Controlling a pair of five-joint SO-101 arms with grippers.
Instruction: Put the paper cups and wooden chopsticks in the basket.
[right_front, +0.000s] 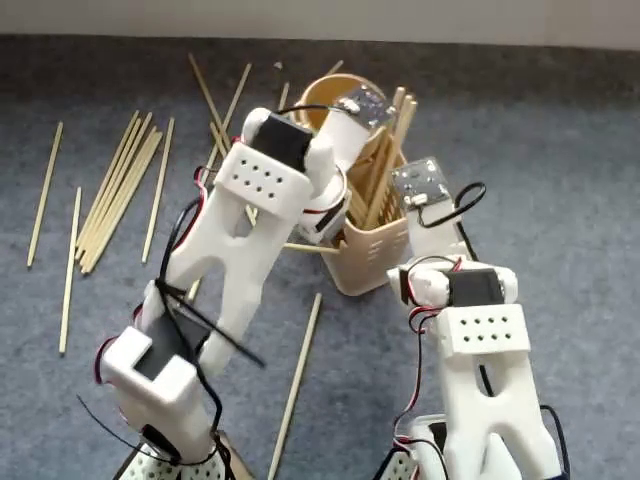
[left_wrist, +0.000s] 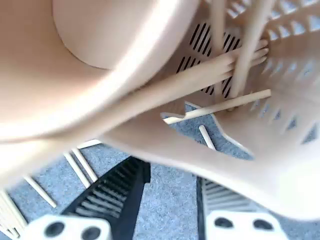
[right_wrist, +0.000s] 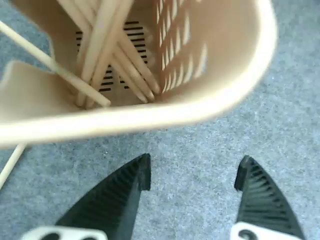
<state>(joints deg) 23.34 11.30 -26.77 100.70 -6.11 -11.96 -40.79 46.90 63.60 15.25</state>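
Left gripper (left_wrist: 172, 172): my two fingers stand apart with nothing between them. Grey carpet (left_wrist: 170, 210) shows through the gap. They hang just beside the outer wall of the basket (left_wrist: 280, 170), close to its rim.

Right gripper (right_wrist: 195, 167): my fingers are likewise spread wide and hold nothing. They sit over bare carpet just outside the basket's rounded end, on the opposite side from my left gripper.

Basket: upright on the carpet between my two arms, its slotted walls visible from both wrists. In the high view my left arm (right_front: 245, 215) leans across its near-left edge and my right arm (right_front: 470, 330) stands at its right.

Paper cup (left_wrist: 100, 50): one noted. It is tilted, its open mouth turned toward my left wrist, and it lies against the basket's rim. I cannot tell whether it rests fully inside.

Chopsticks in the basket (right_wrist: 107, 45): a bundle stands leaning inside against the slotted wall. One further stick (left_wrist: 220, 106) lies crosswise, poking out through a notch in the wall.

Chopsticks outside: a loose group (right_front: 115, 195) lies on the carpet well to the left of the basket. A single stick (right_front: 298, 370) lies in front of it, between my arm bases. A few more are scattered just left of the basket.
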